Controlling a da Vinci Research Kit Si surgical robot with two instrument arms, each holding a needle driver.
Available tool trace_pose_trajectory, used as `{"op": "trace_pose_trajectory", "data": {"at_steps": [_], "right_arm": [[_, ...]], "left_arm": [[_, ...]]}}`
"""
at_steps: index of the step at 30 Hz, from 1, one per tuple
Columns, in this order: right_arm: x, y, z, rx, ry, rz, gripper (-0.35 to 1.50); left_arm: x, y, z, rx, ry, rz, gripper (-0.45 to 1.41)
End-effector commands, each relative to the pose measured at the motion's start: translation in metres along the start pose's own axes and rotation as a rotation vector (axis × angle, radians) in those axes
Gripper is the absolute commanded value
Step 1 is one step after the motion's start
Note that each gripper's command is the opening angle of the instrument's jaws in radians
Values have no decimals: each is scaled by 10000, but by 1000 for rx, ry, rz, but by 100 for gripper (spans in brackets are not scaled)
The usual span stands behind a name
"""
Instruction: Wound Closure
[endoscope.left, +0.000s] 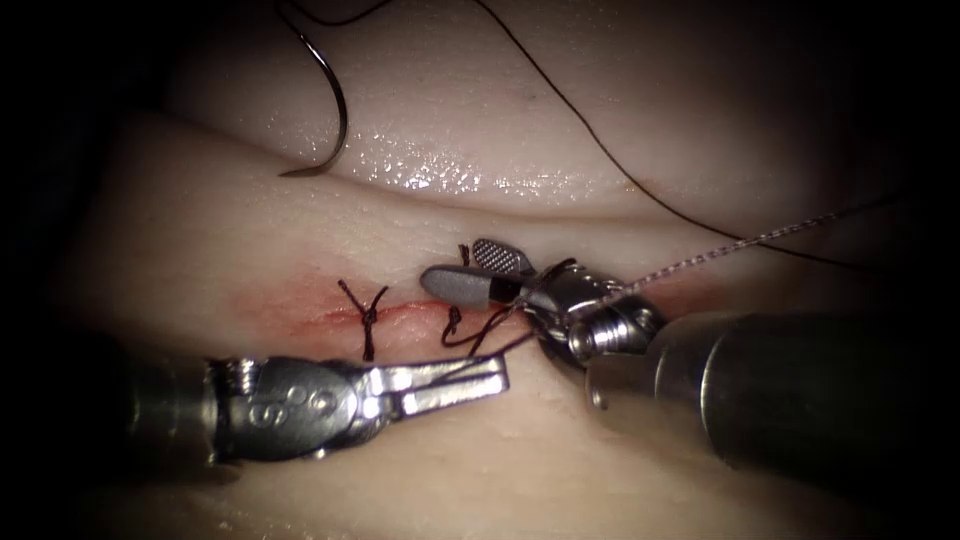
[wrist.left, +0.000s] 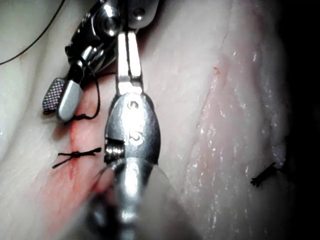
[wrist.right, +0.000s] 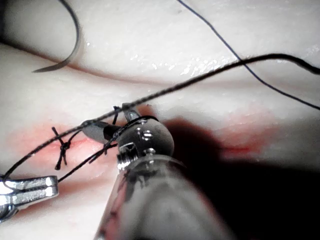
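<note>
- Two steel needle drivers sit at the reddened horizontal cut (endoscope.left: 330, 315) in your pale, wet slab of tissue (endoscope.left: 480, 130), seen in the middle of the endoscope frame.
- Your left tool (endoscope.left: 490, 374) comes in from the lower left of that frame, just below the cut; its fingers are pressed together on the dark thin thread (endoscope.left: 490, 338), which runs from their tip up toward the right tool.
- Your right tool (endoscope.left: 470, 272) enters from the lower right, its tip over the cut; its ridged fingers (endoscope.left: 503, 257) stand apart, one above the other, gripping nothing. The dark thread loops around its wrist section behind the fingers, and a lighter braided strand (endoscope.left: 740, 243) leads off toward the right edge.
- The curved dark steel needle (endoscope.left: 335, 110) lies loose on the tissue in the upper left of the endoscope frame, well apart from both tools, held by neither and not in the tissue; its point rests near the fold above the cut.
- One finished dark knot (endoscope.left: 367, 318) with short cut ends crosses the cut left of the right tool's tip; a second dark stitch (endoscope.left: 453, 322) sits just under that tip.
- Red fluid (endoscope.left: 300, 300) tints the tissue along the cut around the finished knot.
</note>
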Motion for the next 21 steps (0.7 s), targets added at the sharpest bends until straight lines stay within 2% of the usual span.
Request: {"op": "trace_pose_trajectory", "data": {"at_steps": [1, 14, 21], "right_arm": [[-7, 0, 12, 3, -3, 4, 104], [-5, -6, 27, 10, -6, 21, 96], [-2, -6, 28, 11, -8, 24, 72]], "left_arm": [[-7, 4, 4, -1, 1, -2, -45], [-6, 9, 2, -6, -1, -1, -45], [-6, 10, -2, -10, 0, -1, -45]]}}
